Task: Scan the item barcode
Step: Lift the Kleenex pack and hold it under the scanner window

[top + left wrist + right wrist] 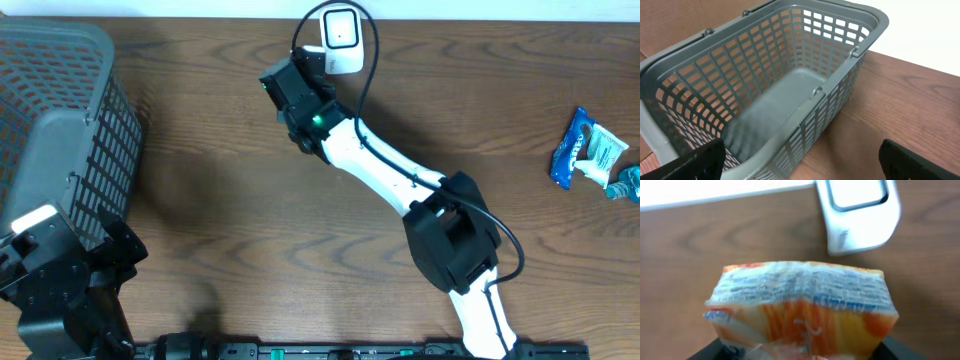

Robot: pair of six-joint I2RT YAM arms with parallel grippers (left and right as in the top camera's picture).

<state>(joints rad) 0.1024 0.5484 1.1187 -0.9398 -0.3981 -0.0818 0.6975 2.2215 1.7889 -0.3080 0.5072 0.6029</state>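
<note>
While the right fingers [901,351] clamp the orange-and-white printed foil packet [805,310] from both sides, its crimped long edge lies crosswise, facing the white plastic barcode scanner [860,210] just ahead and off-centre on the brown wooden worktop [715,245]. Far off, the left fingers [695,162] gape wide by the grey plastic mesh basket [765,55], which holds nothing.
</note>
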